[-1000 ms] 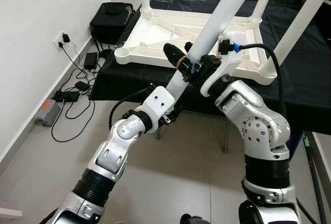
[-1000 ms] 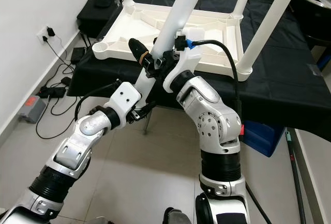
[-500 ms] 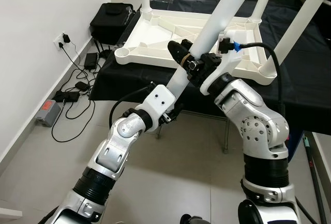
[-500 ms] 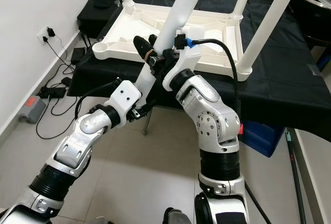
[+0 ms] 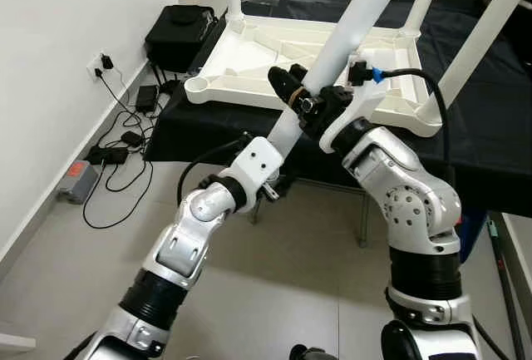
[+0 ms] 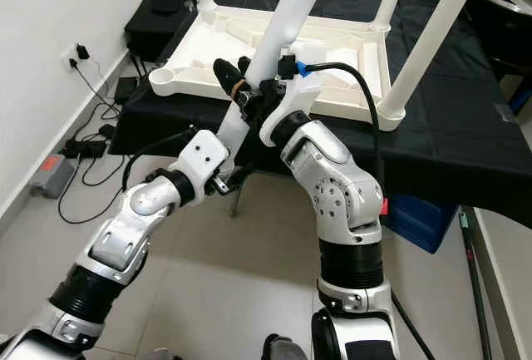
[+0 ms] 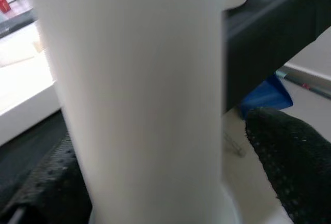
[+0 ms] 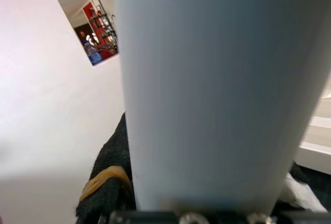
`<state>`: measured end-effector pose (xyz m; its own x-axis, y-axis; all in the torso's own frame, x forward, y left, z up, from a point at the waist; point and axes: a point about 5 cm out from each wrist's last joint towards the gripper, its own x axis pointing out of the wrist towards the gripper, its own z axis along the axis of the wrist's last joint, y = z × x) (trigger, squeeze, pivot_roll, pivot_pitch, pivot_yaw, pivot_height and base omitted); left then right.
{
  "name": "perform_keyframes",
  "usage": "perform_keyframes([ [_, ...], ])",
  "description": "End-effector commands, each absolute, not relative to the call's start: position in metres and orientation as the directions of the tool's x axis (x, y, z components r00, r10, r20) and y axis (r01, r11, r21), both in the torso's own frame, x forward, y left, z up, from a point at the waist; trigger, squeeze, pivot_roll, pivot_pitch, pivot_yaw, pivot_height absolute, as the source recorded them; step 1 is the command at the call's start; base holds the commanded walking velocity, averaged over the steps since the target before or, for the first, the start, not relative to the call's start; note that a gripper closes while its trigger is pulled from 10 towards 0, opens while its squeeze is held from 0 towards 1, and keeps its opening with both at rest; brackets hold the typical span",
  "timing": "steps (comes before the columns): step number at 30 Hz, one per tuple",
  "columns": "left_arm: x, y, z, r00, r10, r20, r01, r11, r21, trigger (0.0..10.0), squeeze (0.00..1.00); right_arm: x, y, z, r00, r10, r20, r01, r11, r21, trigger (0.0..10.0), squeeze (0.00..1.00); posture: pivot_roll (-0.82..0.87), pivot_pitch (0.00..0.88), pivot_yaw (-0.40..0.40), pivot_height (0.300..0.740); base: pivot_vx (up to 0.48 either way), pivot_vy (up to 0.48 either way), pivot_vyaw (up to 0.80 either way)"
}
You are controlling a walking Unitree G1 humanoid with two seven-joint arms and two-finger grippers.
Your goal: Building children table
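Upside down on a black-draped stand (image 5: 490, 160): a white plastic children's table (image 5: 274, 52), three legs already standing up from its corners, the near-left corner socket (image 5: 196, 86) open and bare. Slanting across the foreground, a fourth white leg (image 5: 337, 40), gripped by the right arm, lower end toward the robot, upper end running out past the top edge. Left gripper (image 5: 274, 179) open around the leg's lower stretch just off the stand's near edge, one black finger (image 7: 289, 157) showing on each side of the tube in the left wrist view. Right gripper (image 5: 301, 96) clamped on the same leg higher up, above the table's near edge, its black fingers (image 5: 285, 86) wrapped round the tube, one of them banded with a tan rubber band (image 8: 106, 178). On the grey tile floor by the wall at left: a black bag (image 5: 177, 32), a wall socket (image 5: 96, 66) with plugs, loose black cables (image 5: 116, 165) and a grey box (image 5: 76, 179) with a red label.
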<state>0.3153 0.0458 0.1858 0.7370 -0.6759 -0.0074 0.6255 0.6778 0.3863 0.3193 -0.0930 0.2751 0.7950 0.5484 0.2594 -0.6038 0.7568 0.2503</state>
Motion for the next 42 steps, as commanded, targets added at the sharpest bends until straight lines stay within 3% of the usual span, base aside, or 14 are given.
perform_keyframes([
  [1, 0.319, 0.05, 0.195, 0.759, -0.65, 0.032, 0.59, 0.708, 0.388, 10.0, 1.0, 0.318, -0.088, 0.277, 0.78, 0.561, 0.276, -0.622, 0.743, 0.247, 0.0, 0.0, 0.1, 0.116, -0.043, 0.74, 0.0, 0.0, 0.0],
  [6, 0.323, 0.057, 0.199, 0.781, -0.623, 0.047, 0.555, 0.726, 0.406, 10.0, 1.0, 0.319, -0.09, 0.277, 0.786, 0.55, 0.282, -0.613, 0.749, 0.25, 0.0, 0.0, 0.1, 0.116, -0.04, 0.74, 0.0, 0.0, 0.0],
  [7, 0.326, 0.063, 0.2, 0.799, -0.6, 0.042, 0.525, 0.731, 0.436, 10.0, 0.0, 0.322, -0.095, 0.276, 0.803, 0.524, 0.282, -0.589, 0.769, 0.249, 0.0, 0.0, 0.1, 0.117, -0.043, 0.74, 0.0, 0.0, 0.0],
  [12, 0.327, 0.066, 0.201, 0.809, -0.586, 0.047, 0.508, 0.736, 0.448, 10.0, 0.0, 0.324, -0.099, 0.275, 0.82, 0.501, 0.276, -0.564, 0.787, 0.249, 0.0, 0.0, 0.1, 0.117, -0.042, 0.74, 0.0, 0.0, 0.0],
  [14, 0.327, 0.072, 0.206, 0.833, -0.548, 0.083, 0.463, 0.77, 0.439, 10.0, 0.0, 0.334, -0.115, 0.27, 0.888, 0.383, 0.254, -0.441, 0.866, 0.235, 10.0, 0.0, 0.1, 0.116, -0.043, 0.74, 0.0, 0.0, 0.0],
  [17, 0.315, 0.066, 0.213, 0.817, -0.561, 0.132, 0.48, 0.789, 0.384, 10.0, 0.0, 0.342, -0.135, 0.266, 0.936, 0.242, 0.257, -0.301, 0.928, 0.22, 10.0, 0.0, 0.11, 0.117, -0.044, 0.74, 0.0, 0.0, 0.0],
  [25, 0.287, 0.048, 0.207, 0.799, -0.57, 0.191, 0.534, 0.819, 0.209, 10.0, 0.0, 0.341, -0.157, 0.251, 0.964, 0.091, 0.25, -0.131, 0.98, 0.147, 10.0, 0.0, 0.11, 0.116, -0.045, 0.74, 0.0, 0.0, 0.0],
  [30, 0.278, 0.05, 0.197, 0.813, -0.553, 0.18, 0.535, 0.833, 0.142, 10.0, 0.0, 0.332, -0.162, 0.24, 0.964, 0.083, 0.251, -0.112, 0.989, 0.102, 10.0, 0.0, 0.11, 0.11, -0.045, 0.74, 0.0, 0.0, 0.0],
  [31, 0.264, 0.064, 0.179, 0.865, -0.483, 0.136, 0.482, 0.875, 0.042, 10.0, 0.0, 0.31, -0.159, 0.224, 0.965, 0.129, 0.23, -0.14, 0.99, 0.028, 10.0, 0.0, 0.13, 0.103, -0.063, 0.74, 0.0, 0.0, 0.0],
  [33, 0.258, 0.073, 0.172, 0.888, -0.446, 0.112, 0.449, 0.893, -0.005, 10.0, 0.0, 0.299, -0.156, 0.217, 0.963, 0.148, 0.226, -0.155, 0.988, 0.013, 10.0, 0.0, 0.13, 0.103, -0.06, 0.74, 0.0, 0.0, 0.0],
  [42, 0.237, 0.078, 0.151, 0.908, -0.417, 0.034, 0.418, 0.907, -0.054, 10.0, 0.0, 0.281, -0.152, 0.211, 0.966, 0.078, 0.246, -0.087, 0.996, 0.026, 10.0, 0.0, 0.12, 0.079, -0.061, 0.74, 0.0, 0.0, 0.18],
])
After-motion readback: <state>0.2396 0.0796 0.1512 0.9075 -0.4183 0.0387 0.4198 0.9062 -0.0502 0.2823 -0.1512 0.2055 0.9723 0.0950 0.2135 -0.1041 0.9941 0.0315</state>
